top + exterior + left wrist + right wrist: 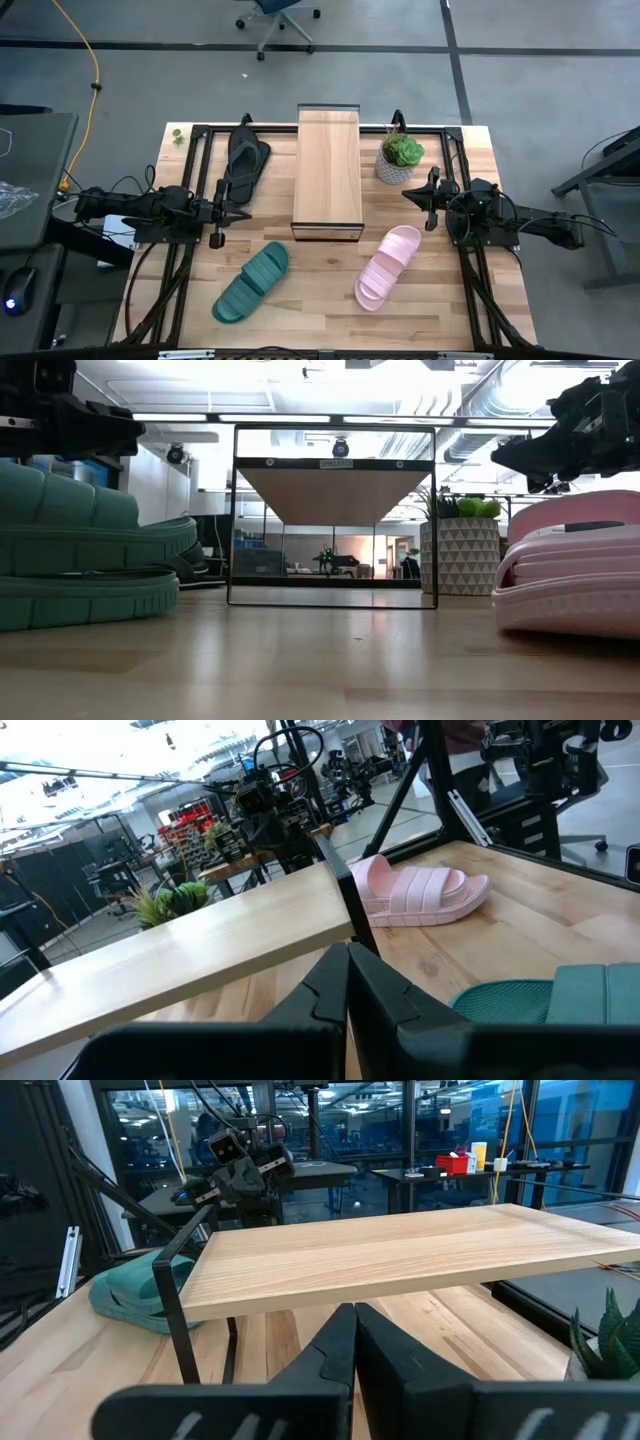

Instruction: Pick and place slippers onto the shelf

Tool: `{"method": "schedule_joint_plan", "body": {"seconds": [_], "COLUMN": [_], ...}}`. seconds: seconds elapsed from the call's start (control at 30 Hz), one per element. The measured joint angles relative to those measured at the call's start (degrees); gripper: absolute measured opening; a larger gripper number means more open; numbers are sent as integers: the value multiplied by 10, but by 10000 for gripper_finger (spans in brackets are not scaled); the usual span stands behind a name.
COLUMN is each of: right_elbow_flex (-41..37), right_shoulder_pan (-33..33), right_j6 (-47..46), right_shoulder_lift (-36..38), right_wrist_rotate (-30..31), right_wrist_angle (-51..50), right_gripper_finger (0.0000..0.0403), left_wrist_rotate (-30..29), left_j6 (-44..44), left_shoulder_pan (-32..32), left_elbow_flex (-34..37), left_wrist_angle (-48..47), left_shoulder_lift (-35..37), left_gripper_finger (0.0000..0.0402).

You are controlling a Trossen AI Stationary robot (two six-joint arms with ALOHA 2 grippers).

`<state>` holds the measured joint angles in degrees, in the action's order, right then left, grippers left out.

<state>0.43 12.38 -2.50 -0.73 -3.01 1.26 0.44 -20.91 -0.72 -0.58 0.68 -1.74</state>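
The shelf stands mid-table, a light plank on a thin black frame; it also shows in the low view. The black flip-flop lies left of it. The teal ribbed slide rests sole-down near the front left, the pink slide front right. My left gripper hovers shut beside the table's left edge, below the flip-flop. My right gripper hovers shut right of the shelf. In the left wrist view the shut gripper points at the shelf and pink slide.
A small potted plant in a patterned white pot stands just right of the shelf's far end, close to my right gripper. Bare tabletop lies between the two slides in front of the shelf.
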Motion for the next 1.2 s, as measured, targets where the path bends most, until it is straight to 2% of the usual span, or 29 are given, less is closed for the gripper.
{"method": "schedule_joint_plan", "body": {"seconds": [0.83,1.0,1.2], "right_elbow_flex": [0,0,0], "right_shoulder_pan": [0,0,0], "right_j6": [0,0,0], "right_shoulder_lift": [0,0,0], "right_wrist_rotate": [0,0,0], "right_wrist_angle": [0,0,0], "right_gripper_finger": [0,0,0], "left_wrist_rotate": [0,0,0], "left_j6": [1,59,171], "left_shoulder_pan": [0,0,0], "left_elbow_flex": [0,0,0], "left_wrist_angle": [0,0,0], "left_shoulder_lift": [0,0,0], "left_gripper_finger": [1,1,1]}}
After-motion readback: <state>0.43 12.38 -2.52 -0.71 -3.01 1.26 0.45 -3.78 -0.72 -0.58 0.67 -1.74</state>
